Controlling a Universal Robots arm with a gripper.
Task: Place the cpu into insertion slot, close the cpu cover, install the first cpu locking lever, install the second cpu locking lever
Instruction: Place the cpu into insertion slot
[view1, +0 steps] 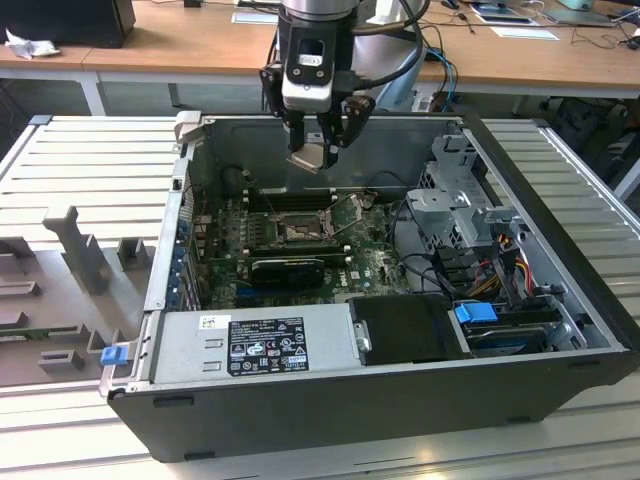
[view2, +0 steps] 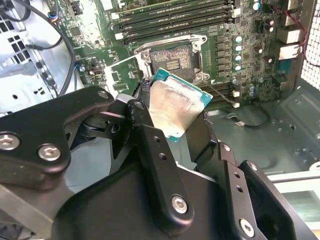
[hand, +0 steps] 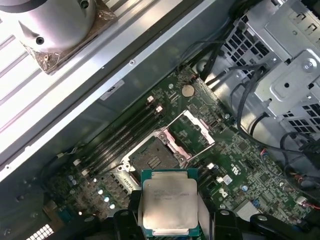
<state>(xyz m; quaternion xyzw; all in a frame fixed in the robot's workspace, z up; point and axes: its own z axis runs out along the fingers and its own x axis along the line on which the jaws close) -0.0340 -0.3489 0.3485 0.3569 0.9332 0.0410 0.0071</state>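
The pincer (view1: 320, 148) is clamped on the cpu (hand: 169, 205) and holds it in the air. The bare insertion slot (hand: 152, 159) lies below it, well apart, with the cpu cover (hand: 194, 131) swung open alongside.

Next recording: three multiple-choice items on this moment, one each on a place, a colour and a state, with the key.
1. Where is the cpu? A on the power supply; B held by the gripper above the motherboard; C outside the case.
2. Colour of the cpu's rim? A green; B red; C yellow.
3. The cpu cover is: A shut; B missing; C swung open.
Key: B, the gripper clamps it over the board; A, green frames its silver top; C, the frame lies open beside the bare socket.
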